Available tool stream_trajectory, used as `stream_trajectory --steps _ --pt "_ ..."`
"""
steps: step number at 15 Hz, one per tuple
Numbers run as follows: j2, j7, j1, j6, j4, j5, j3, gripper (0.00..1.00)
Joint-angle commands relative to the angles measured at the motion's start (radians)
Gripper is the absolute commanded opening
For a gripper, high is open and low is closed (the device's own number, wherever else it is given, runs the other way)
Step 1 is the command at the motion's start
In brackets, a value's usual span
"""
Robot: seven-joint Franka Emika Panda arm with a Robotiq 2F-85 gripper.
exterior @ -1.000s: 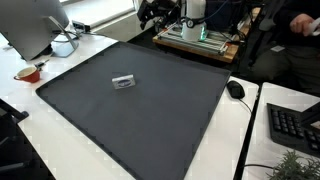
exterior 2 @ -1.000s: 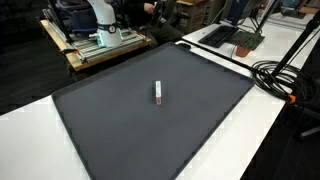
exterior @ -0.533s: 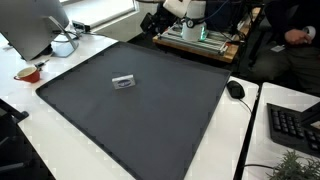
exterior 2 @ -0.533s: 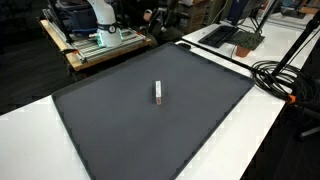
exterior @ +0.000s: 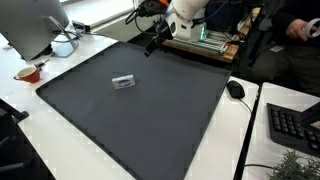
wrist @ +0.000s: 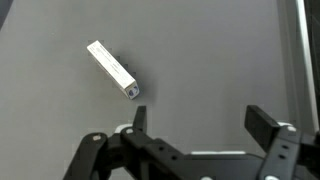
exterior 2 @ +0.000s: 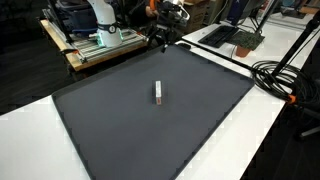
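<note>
A small white rectangular block (exterior: 123,82) lies flat near the middle of the dark grey mat (exterior: 150,115); it also shows in an exterior view (exterior 2: 157,92) and in the wrist view (wrist: 112,68). My gripper (exterior: 152,45) hangs above the mat's far edge, well away from the block, and also shows in an exterior view (exterior 2: 160,38). In the wrist view the gripper (wrist: 197,122) is open and empty, its two fingers spread wide, with the block up and to the left of them.
A monitor (exterior: 35,25), a white object (exterior: 63,45) and a small red cup (exterior: 28,73) stand on the white table. A mouse (exterior: 235,90) and keyboard (exterior: 295,125) lie beside the mat. Cables (exterior 2: 280,75) run along another edge.
The arm has swung out from the background and the gripper has come down over the mat's far edge. The block has not moved.
</note>
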Motion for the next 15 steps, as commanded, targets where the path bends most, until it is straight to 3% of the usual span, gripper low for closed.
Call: stream_trajectory --steps 1,3,8,10,13,14,15 --pt "0.004 -0.009 -0.007 0.001 0.002 0.002 0.005 1.00" --pt "0.032 0.107 0.004 0.036 -0.018 -0.218 -0.002 1.00" --pt "0.083 0.254 -0.011 0.154 -0.077 -0.618 -0.007 1.00" --pt "0.117 0.312 -0.016 0.145 -0.086 -0.774 -0.015 1.00" --pt "0.167 0.342 -0.022 0.088 -0.099 -0.937 -0.026 1.00" --pt "0.142 0.313 -0.023 0.112 -0.094 -0.847 -0.011 1.00" --pt "0.157 0.321 -0.026 0.103 -0.095 -0.880 -0.015 1.00"
